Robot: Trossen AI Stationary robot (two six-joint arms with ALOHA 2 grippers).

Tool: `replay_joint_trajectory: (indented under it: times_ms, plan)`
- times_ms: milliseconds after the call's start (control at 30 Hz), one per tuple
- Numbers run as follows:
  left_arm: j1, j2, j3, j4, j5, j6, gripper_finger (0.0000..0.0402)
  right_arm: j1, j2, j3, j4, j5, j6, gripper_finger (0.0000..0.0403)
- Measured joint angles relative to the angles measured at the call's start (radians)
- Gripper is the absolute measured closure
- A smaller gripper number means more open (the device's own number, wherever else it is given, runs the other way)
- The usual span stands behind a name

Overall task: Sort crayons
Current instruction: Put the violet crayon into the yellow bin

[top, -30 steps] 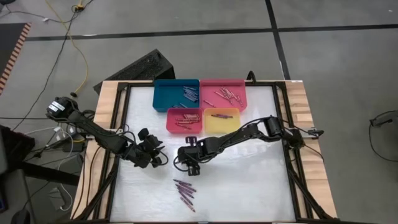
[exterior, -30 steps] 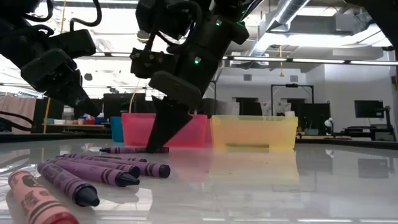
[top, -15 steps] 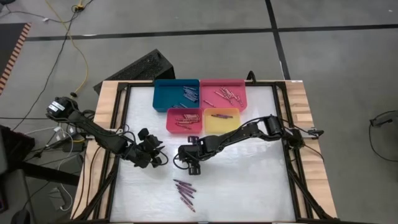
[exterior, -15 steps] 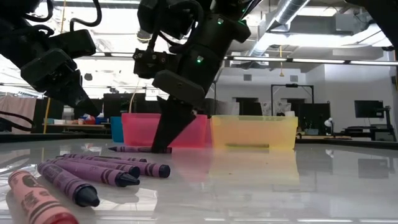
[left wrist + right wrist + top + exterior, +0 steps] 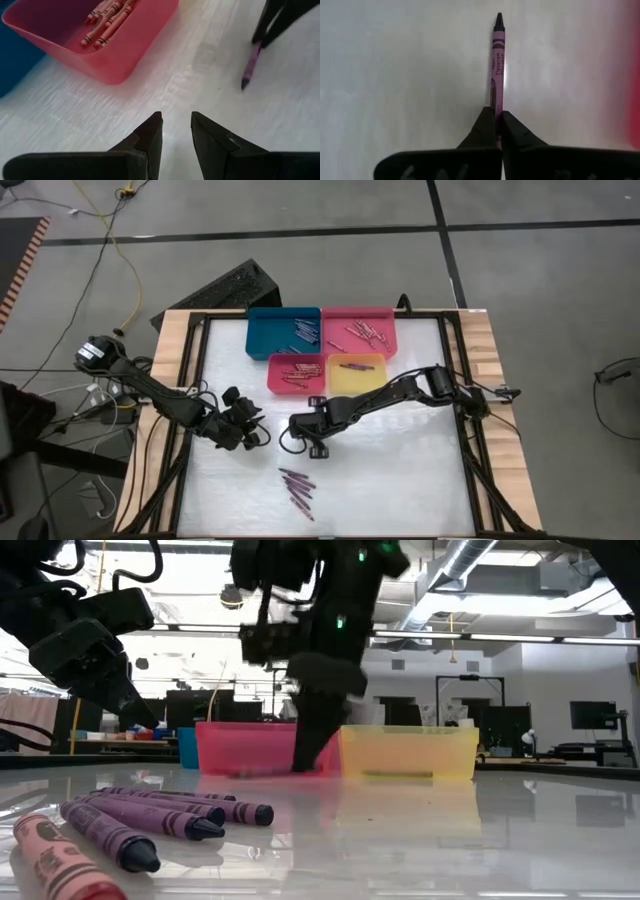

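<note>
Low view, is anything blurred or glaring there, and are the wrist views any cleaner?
Low view: the right gripper is smeared by motion blur, ceiling lights glare, and the glossy table mirrors the trays. Right wrist view: the purple crayon is sharp; the red tray edge is a soft blur. Left wrist view: the far crayon is slightly blurred.

- My right gripper (image 5: 497,126) has its two dark, wedge-shaped fingers (image 5: 484,126) pressed together on the near end of a thin purple wax crayon (image 5: 497,65) with a paper wrapper.
- The crayon runs straight out from my fingertips, its dark pointed tip at the far end from them.
- Dark lettering runs along the crayon's wrapper; I cannot read it.
- Under the crayon lies the glossy white table top (image 5: 405,70).
- To one side of the crayon, well apart from it, a blurred red plastic edge (image 5: 634,75) borders the white surface.
</note>
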Motion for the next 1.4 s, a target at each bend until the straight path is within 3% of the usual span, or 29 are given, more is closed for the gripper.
replay_joint_trajectory:
  times_ms: [400,600,767,1400]
  plan:
    - [-0.001,0.000,0.000,-0.003,0.000,-0.006,0.0307,-0.011,-0.033,0.235,-0.506,0.169,-0.051,0.0398]
    - [-0.018,0.000,0.000,-0.003,-0.002,-0.007,0.0307,-0.040,-0.079,0.318,-0.780,0.348,-0.014,0.0398]
    - [-0.032,0.000,0.000,-0.004,-0.023,-0.008,0.0307,-0.079,-0.121,0.320,-0.896,0.466,0.068,0.0398]
    - [-0.087,0.000,0.000,-0.018,-0.062,-0.023,0.0307,-0.235,-0.124,0.315,-0.904,0.326,0.017,0.0398]
